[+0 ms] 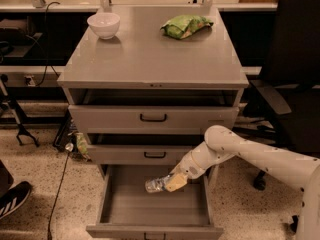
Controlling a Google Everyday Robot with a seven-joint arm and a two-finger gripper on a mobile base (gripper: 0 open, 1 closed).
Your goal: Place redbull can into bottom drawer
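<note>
The bottom drawer point(150, 210) stands pulled well out, its grey floor open to view. The gripper point(173, 182) hangs inside the drawer's opening, toward its back and right of its middle, at the end of the white arm point(250, 154) that reaches in from the drawer's right side. It is closed around the redbull can point(155, 186), which lies roughly on its side and sticks out of the gripper toward the drawer's left wall. The can appears to be just above the drawer floor; whether it touches the floor I cannot tell.

The carrying looks mostly done: the can is already within the drawer's bounds. What seems left is to settle it on the floor, let go, and draw the arm back out over the drawer's right side. The two drawers above the bottom drawer are each slightly ajar.
</note>
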